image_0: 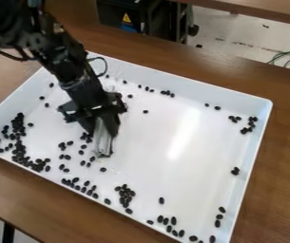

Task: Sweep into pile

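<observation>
Slanting down from the upper left of the camera view, a black robot arm [58,61] extends over a large white tray [153,142], with a thin cable looping out beside its forearm. The arm tilts toward the picture's lower right, then bends at the wrist so that the black gripper [104,144] points steeply down, its tip low over the left half of the tray. A pale grey piece [102,135] shows among the dark parts at that end; whether the claw is apart, together or clamped on this piece, I cannot tell.

Small black beans [19,152] lie scattered inside the tray. The densest group runs along the tray's left end and lower left edge. A compact cluster sits near the lower edge, right of the gripper, and loose beans lie just beside the tip. Others line the lower edge toward the right corner, with small groups along the right side and a few near the far edge.

The tray rests at an angle on a brown wooden table [286,156]. Behind it are dark equipment [118,14] and a pale floor [236,35].
</observation>
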Robot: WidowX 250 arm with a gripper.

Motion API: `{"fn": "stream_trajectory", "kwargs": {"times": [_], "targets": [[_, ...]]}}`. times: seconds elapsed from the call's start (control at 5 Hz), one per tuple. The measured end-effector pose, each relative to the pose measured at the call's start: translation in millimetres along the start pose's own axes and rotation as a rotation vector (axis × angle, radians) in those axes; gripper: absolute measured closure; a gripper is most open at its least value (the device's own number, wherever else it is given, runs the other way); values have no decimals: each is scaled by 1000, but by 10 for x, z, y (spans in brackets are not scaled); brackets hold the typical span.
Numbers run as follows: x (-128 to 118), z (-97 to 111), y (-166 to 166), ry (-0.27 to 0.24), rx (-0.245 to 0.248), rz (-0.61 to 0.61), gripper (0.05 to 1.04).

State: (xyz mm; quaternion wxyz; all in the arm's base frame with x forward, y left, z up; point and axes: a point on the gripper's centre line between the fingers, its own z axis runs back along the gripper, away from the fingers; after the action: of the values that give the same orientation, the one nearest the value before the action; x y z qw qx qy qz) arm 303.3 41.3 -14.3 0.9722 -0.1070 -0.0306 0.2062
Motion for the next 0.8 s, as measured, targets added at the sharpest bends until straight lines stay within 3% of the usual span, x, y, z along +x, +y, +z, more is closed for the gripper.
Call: {"fn": "stream_trajectory", "kwargs": {"times": [0.2, 0.6, 0.8], "targets": [[48, 35, 211, 11, 48, -15, 725], [-2, 253, 769, 121, 145, -6, 725], [-38, 301, 794, 132, 130, -11, 725]]}}
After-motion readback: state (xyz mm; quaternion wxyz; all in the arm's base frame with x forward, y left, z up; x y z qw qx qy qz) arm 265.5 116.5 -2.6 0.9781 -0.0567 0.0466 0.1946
